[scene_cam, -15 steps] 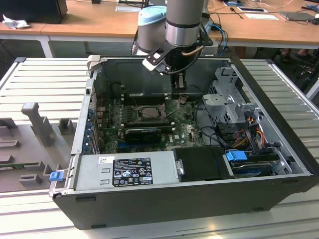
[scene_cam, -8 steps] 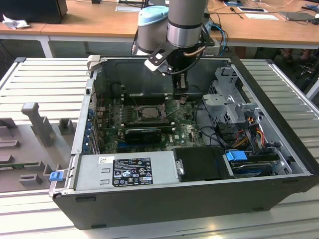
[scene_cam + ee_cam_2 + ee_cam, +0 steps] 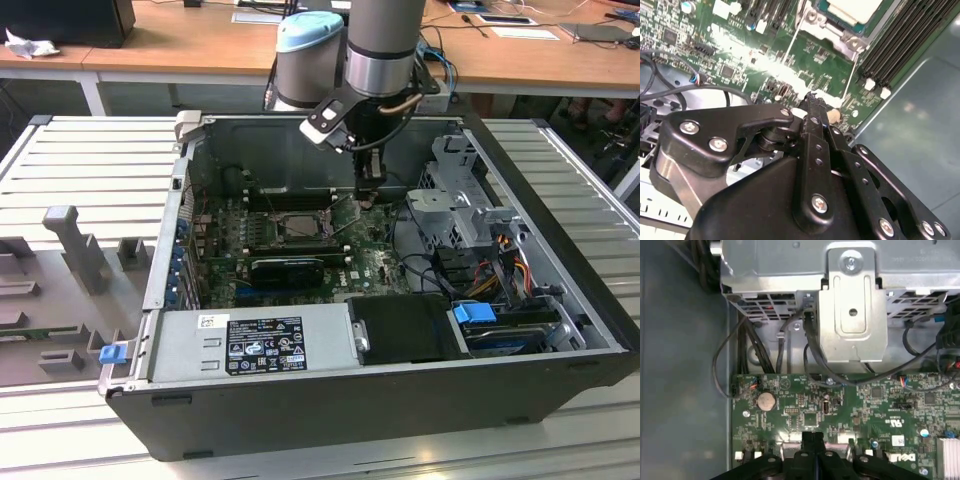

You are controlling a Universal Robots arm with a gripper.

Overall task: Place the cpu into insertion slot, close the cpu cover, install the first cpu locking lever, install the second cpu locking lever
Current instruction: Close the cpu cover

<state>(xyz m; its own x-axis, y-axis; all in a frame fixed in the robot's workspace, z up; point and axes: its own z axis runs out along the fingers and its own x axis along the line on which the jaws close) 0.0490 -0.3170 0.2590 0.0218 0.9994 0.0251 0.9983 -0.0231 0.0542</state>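
I read this as the locking-lever stage. The cpu (image 3: 855, 9) lies in the insertion slot (image 3: 300, 225), with the cpu cover (image 3: 840, 34) seemingly down around it. My pincer (image 3: 812, 100) is clenched, with nothing visible between its tips. It hangs low over the green motherboard (image 3: 790, 410) near a thin wire locking lever (image 3: 851, 75). I judge the next move calls for steady pressure on that lever, clear of the memory slots (image 3: 900, 45).

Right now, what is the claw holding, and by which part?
Nothing that shows: the claw looks shut and empty, its tip low over the green board.
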